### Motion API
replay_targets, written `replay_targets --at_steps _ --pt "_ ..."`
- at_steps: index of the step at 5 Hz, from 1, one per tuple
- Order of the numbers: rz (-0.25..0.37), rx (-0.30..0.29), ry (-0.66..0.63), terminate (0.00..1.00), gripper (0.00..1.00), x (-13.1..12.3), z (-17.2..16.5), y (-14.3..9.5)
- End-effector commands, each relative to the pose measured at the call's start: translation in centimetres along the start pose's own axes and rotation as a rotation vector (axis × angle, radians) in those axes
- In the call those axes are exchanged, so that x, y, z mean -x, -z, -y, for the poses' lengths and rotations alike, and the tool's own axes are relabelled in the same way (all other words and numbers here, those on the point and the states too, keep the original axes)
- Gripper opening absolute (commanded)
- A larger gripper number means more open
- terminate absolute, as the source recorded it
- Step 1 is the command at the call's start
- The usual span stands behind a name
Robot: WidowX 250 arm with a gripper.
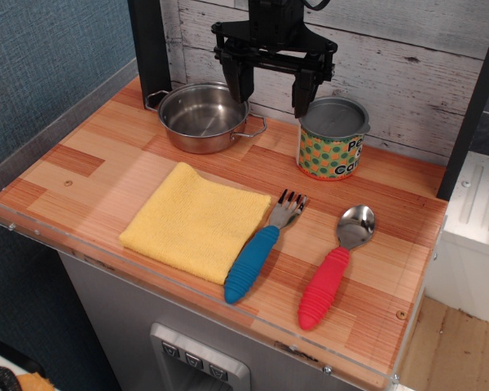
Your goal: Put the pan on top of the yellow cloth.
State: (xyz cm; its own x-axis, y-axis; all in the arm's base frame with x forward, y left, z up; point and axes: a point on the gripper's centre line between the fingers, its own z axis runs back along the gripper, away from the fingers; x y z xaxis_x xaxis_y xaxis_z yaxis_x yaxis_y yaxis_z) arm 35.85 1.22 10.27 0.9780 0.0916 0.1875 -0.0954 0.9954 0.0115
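A long wooden table [106, 155] fills most of the view, with a white plank wall [407, 65] behind it. In the lower middle of the frame lies the yellow cloth [194, 220], flat and soft, with nothing on it. Near the top, a bit left of middle, sits the pan [202, 116], shiny and empty, just behind the cloth. The black gripper [274, 88] hangs at the top middle, above the pan's right edge. Its two fingers are spread wide apart and hold nothing. Right of the pan stands a can [333, 138] with a dotted label. Lower down lie a fork [259, 254] with a blue handle, its handle right at the cloth's edge, and a spoon [334, 269] with a red handle.

I think the job is just starting: the pan is not picked up yet. Next, the fingers need to come down over the pan's rim and close on it, keeping away from the can.
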Motion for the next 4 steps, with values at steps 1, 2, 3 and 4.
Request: replay_targets --at_steps 1,2,3,4 --pt "0.0 0.0 0.0 0.0 1.0 0.0 0.0 0.0" --pt "-0.067 -0.02 0.186 0.0 1.0 1.0 -1.4 -0.3" --pt "-0.096 -0.049 0.446 0.0 1.0 1.9 -2.9 -0.3" --pt "-0.111 -0.068 0.631 0.0 1.0 2.2 -5.4 0.7"
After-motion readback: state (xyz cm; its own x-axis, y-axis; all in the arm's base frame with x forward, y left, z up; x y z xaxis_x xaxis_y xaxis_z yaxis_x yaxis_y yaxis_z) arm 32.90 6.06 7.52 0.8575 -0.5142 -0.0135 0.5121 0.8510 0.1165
